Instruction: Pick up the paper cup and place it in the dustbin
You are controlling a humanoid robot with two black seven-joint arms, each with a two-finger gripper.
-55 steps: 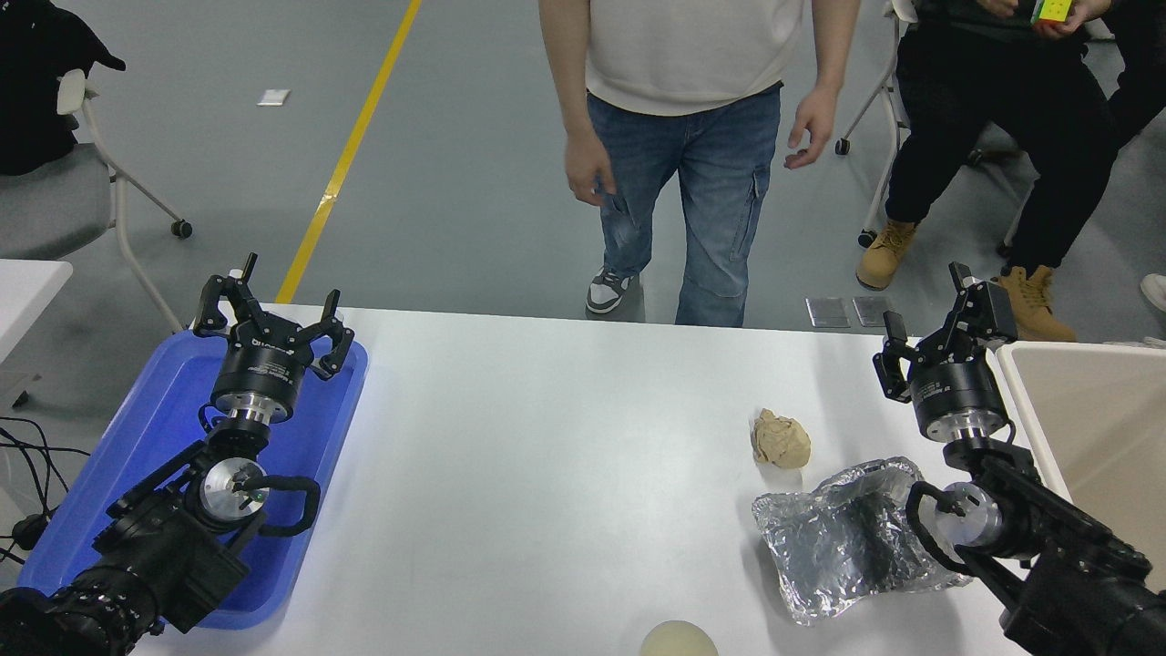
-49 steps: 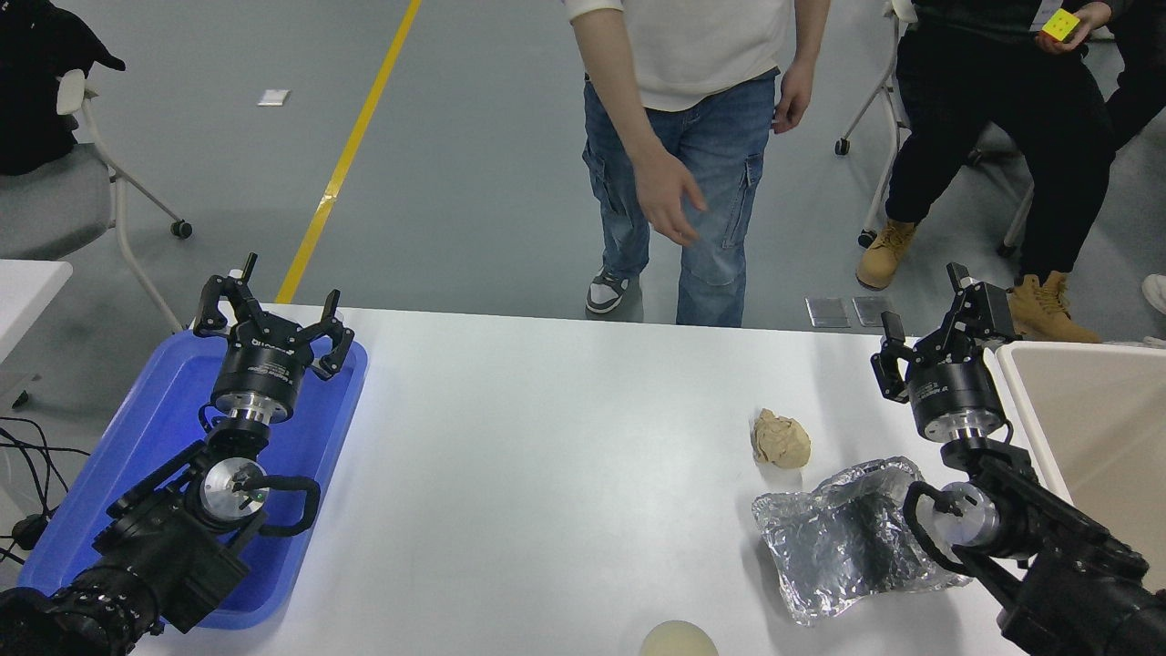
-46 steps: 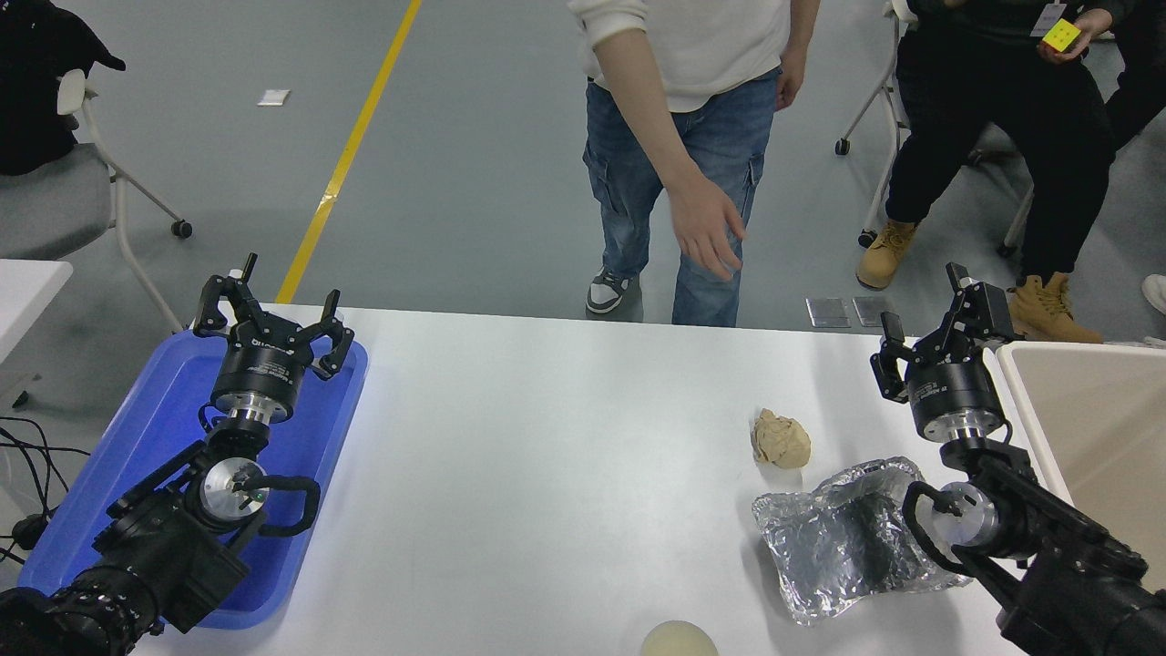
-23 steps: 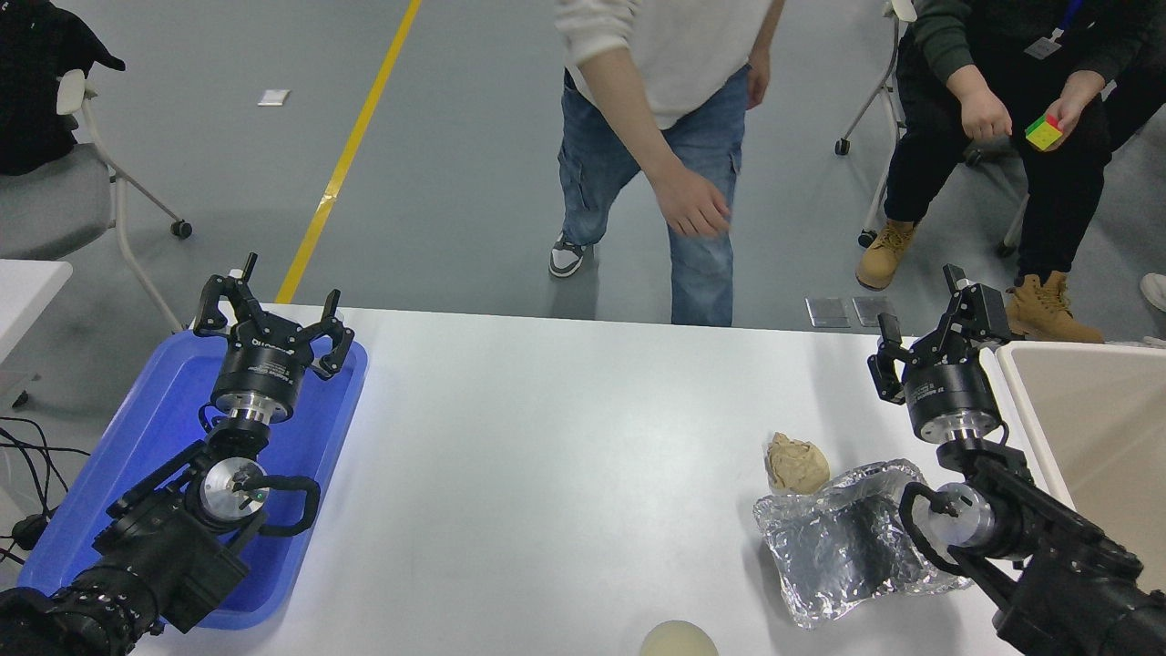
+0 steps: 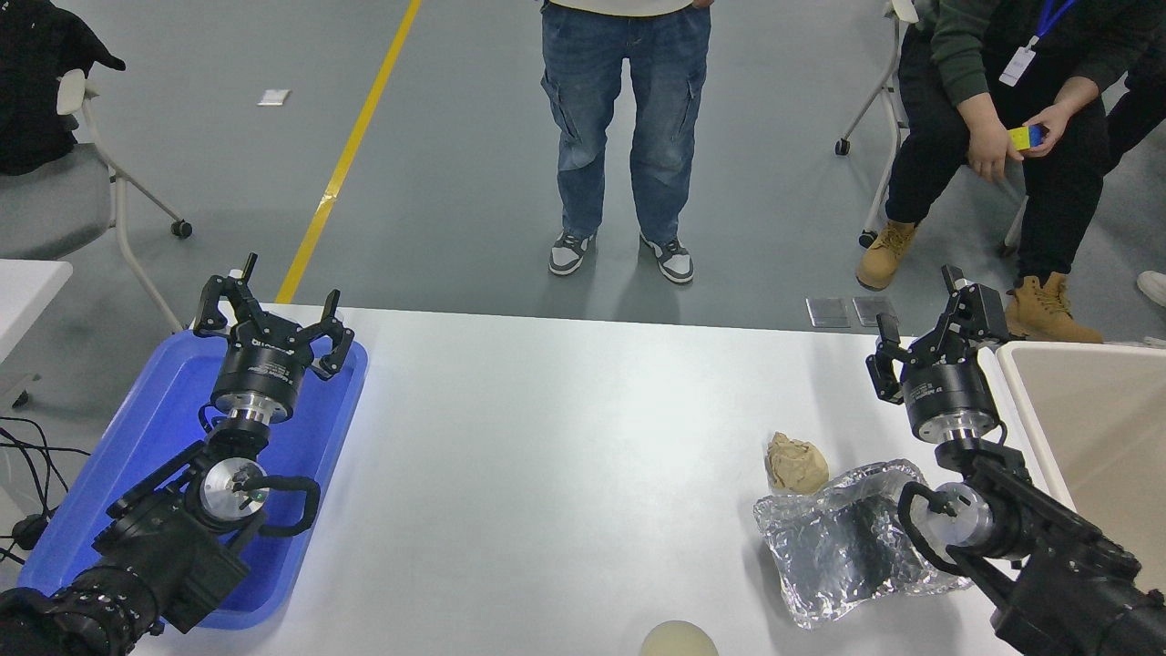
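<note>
Paper cup (image 5: 679,640) sits untouched at the bottom edge of the frame, centre; both grippers empty.

Right of the cup: foil container (image 5: 843,542), with a crumpled paper ball (image 5: 796,463) touching its far edge. Dustbin (image 5: 1025,392) at right edge, well apart from the cup. Right gripper (image 5: 925,328) beside the bin, jaws spread. Left gripper (image 5: 266,314) over blue tray (image 5: 137,437) at lower left, jaws spread. Person standing (image 5: 624,137) top centre, another seated top right.
</note>
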